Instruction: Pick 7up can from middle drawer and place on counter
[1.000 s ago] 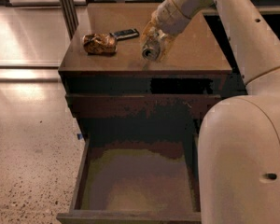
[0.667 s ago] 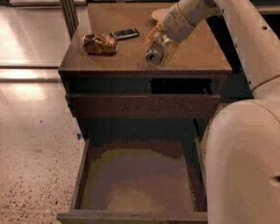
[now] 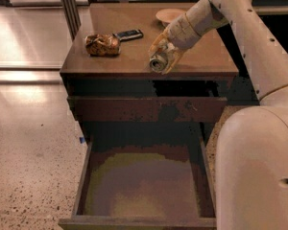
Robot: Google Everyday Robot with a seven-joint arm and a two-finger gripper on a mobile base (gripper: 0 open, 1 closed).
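Here the gripper hangs over the front part of the counter, its two fingers clamped on the 7up can. The can is tilted steeply, with its round metal end turned down and forward. Whether it touches the countertop cannot be told. Left of the gripper, well apart, lies a shiny brown snack bag, with a flat dark phone-like slab just beyond it. Behind the gripper, partly hidden by the arm, sits a shallow tan dish. Well below the gripper the middle drawer stands pulled out, its grey-green floor showing, under a shut drawer front.
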